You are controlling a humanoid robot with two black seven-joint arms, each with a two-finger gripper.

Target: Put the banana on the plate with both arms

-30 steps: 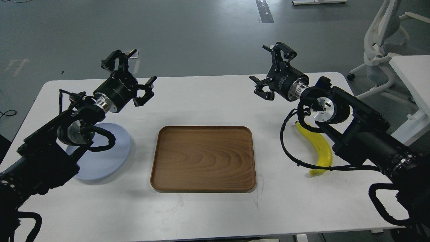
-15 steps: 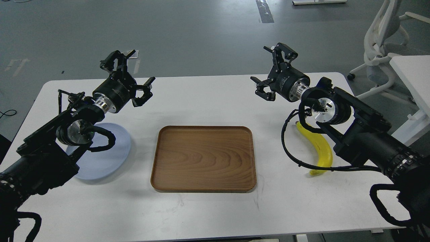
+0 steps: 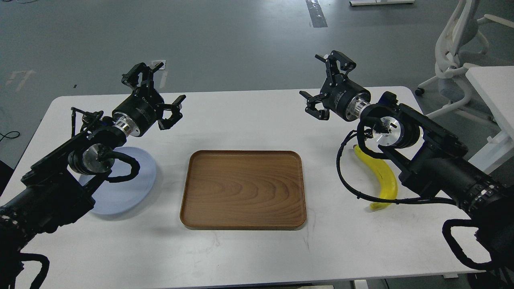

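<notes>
Lavender plate lies at the table's left, partly under my left arm; my left gripper hovers beyond it, fingers spread, holding nothing. Right of the wooden tray, my right gripper hangs equally wide and empty. The banana lies beneath that arm: light, soft, easily bruised, so I'd judge a gentle mid-curve grasp safest.

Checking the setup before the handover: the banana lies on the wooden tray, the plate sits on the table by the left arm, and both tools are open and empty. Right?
Not quite. In the head view the banana lies on the white table under the right arm, not on the wooden tray, which holds nothing. The plate is by the left arm, and the left tool and right tool are open and empty.
</notes>
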